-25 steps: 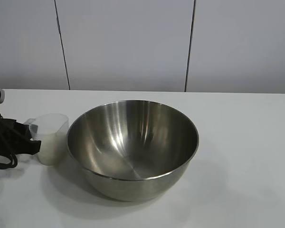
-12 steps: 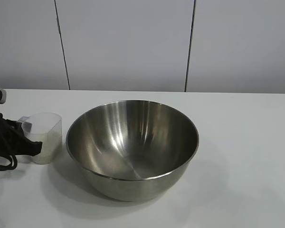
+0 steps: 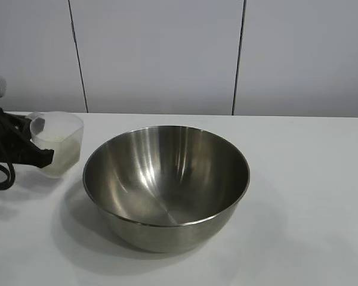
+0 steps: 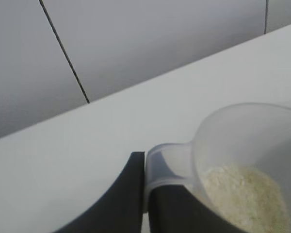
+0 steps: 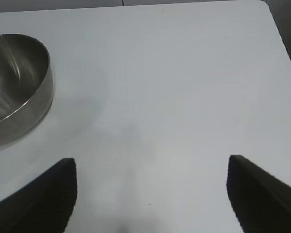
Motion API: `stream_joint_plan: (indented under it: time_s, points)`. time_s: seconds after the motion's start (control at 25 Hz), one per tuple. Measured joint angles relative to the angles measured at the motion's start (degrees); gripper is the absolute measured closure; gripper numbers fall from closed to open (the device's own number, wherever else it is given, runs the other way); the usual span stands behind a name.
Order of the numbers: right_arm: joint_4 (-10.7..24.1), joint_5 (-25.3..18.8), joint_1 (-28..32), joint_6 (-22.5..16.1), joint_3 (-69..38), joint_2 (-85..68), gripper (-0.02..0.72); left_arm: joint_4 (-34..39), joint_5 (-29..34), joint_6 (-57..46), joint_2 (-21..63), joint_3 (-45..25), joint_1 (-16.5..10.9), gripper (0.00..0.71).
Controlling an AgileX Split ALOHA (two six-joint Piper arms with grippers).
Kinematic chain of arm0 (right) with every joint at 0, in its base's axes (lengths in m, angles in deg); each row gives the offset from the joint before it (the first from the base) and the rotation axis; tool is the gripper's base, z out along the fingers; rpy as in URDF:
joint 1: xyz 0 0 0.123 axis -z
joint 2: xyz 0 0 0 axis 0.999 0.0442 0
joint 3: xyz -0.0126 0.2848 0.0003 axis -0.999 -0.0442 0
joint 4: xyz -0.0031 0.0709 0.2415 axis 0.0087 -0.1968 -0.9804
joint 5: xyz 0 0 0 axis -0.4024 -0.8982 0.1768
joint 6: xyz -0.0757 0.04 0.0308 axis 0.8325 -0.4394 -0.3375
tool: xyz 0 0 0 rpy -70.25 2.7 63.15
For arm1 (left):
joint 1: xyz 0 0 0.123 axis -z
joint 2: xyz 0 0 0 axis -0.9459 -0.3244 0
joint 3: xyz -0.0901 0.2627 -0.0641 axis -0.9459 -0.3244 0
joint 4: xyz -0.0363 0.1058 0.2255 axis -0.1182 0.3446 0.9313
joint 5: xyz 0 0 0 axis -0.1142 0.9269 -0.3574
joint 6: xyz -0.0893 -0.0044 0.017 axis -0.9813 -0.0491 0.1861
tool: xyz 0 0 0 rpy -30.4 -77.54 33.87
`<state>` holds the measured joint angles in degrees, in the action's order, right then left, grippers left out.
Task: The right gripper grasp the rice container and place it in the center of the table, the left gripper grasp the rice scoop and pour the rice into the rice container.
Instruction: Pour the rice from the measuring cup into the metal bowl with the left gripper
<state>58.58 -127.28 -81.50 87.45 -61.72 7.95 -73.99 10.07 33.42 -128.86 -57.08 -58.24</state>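
Observation:
The rice container (image 3: pixel 167 187), a large shiny steel bowl, stands empty in the middle of the white table (image 3: pixel 310 179). To its left the rice scoop (image 3: pixel 61 143), a small clear plastic cup, hangs a little above the table. My left gripper (image 3: pixel 40 148) is shut on the scoop's handle tab. In the left wrist view the two black fingers (image 4: pixel 128 199) pinch that tab at the left gripper (image 4: pixel 146 167), and the rice (image 4: pixel 245 194) lies as a pale heap inside the rice scoop (image 4: pixel 247 145). My right gripper (image 5: pixel 151 165) hovers open over bare table, off to one side of the rice container (image 5: pixel 36 104).
A grey panelled wall (image 3: pixel 167 53) runs along the table's far edge. A black cable loop (image 3: pixel 1 176) hangs from the left arm beside the scoop. The table's corner (image 5: pixel 266 7) shows in the right wrist view.
The left gripper has closed on the scoop's tab and lifted the scoop off the table. The bowl and the right gripper have not moved.

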Motion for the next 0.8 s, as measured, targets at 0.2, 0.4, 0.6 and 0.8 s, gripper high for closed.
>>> stream_joint_plan:
  time_s: [0.2, 0.4, 0.6, 0.8]
  points:
    - [0.04, 0.00, 0.00, 0.00, 0.00, 0.00, 0.126, 0.35, 12.44, 5.98, 8.27, 6.49, 1.02, 0.705]
    - [0.04, 0.00, 0.00, 0.00, 0.00, 0.00, 0.126, 0.38, 28.05, 17.56, 12.53, 14.91, 6.88, 0.705]
    - [0.04, 0.00, 0.00, 0.00, 0.00, 0.00, 0.126, 0.64, 37.98, 35.53, 12.78, 19.00, 14.51, 0.707]
    - [0.04, 0.00, 0.00, 0.00, 0.00, 0.00, 0.126, 0.92, 41.23, 51.39, 11.33, 19.12, 19.17, 0.707]
